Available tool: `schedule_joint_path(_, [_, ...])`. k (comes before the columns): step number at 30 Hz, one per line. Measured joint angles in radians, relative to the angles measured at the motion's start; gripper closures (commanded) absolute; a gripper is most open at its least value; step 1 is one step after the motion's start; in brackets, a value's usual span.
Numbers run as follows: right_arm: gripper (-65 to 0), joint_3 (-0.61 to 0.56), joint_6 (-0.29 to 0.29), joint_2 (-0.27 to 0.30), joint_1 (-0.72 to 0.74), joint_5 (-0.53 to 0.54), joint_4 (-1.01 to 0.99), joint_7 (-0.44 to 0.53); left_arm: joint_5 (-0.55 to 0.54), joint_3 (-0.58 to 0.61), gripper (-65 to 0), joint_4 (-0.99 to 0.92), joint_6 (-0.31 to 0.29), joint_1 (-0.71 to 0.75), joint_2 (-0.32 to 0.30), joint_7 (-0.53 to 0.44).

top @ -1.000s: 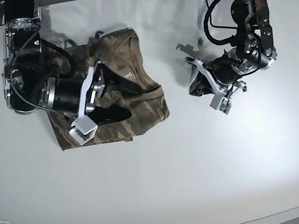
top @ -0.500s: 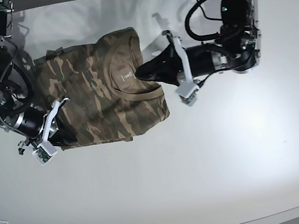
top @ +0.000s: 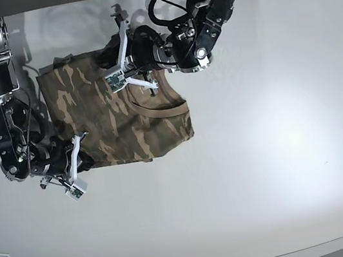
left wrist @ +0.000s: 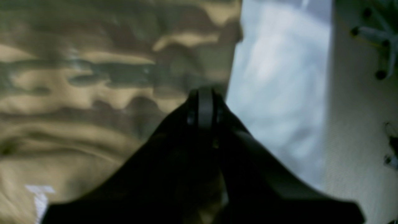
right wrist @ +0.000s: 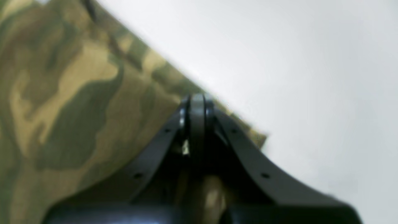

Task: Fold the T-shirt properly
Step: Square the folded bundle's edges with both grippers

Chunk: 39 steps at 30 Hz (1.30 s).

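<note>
The T-shirt (top: 121, 120) lies on the white bench (top: 263, 172) toward the far left side, a soft cloth in streaked olive, brown and tan camouflage. It is laid flat in a roughly square shape, with a tan ribbed collar curving across its right half. The near edge runs straight, and the near right corner is slanted and rounded. Shallow wrinkles cross the fabric. The bench is smooth and matte, with a curved near edge.

The left claw (top: 123, 61) reaches over the shirt's far edge near the collar. In the left wrist view its black fingers (left wrist: 205, 105) come together at a narrow tip, closed, right at the cloth's edge (left wrist: 231, 62). That view is too blurred to show whether fabric is pinched between them. The left arm's dark joints and cables cover part of the collar area in the base view.

The right claw (top: 75, 160) sits at the shirt's near left corner. In the right wrist view its black fingers (right wrist: 197, 115) are pressed shut at the hem (right wrist: 174, 77), and a bit of tan cloth shows between them lower down, so it grips the T-shirt. The right arm stands along the shirt's left side and casts a shadow there.
</note>
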Motion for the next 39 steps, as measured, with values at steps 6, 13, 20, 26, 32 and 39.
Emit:
schedule_joint_path(6, [0.0, 0.002, -0.051, 0.045, -0.077, 0.005, 0.080, -0.006, -0.046, 0.004, 0.0, -0.165, -0.014, -0.116, -0.089, -0.179])
schedule_joint_path(13, [0.0, 0.043, -0.150, 0.080, -0.272, -0.008, 0.325, -0.053, -0.016, 0.001, 0.0, -0.402, -0.037, -0.281, -0.122, -0.381])
schedule_joint_path(20, [0.0, 0.174, -0.241, 0.048, -0.502, 0.004, 0.508, -0.063, 0.187, -0.001, 0.0, -0.600, -0.018, -0.376, -0.131, -0.731])
schedule_joint_path(26, [0.0, 0.317, -0.241, -0.072, -0.632, 0.015, 0.552, -0.045, 0.231, 0.000, 0.0, -0.639, -0.019, -0.415, -0.124, -0.758])
schedule_joint_path(32, [0.0, 0.422, -0.241, -0.171, -0.702, 0.010, 0.615, -0.054, 0.236, 0.001, 0.0, -0.614, -0.017, -0.474, -0.128, -0.635])
schedule_joint_path(39, [0.0, 0.456, -0.139, -0.190, -0.705, 0.065, 0.772, -0.031, 0.080, -0.017, 0.0, -0.477, 0.020, -0.532, -0.143, -0.220])
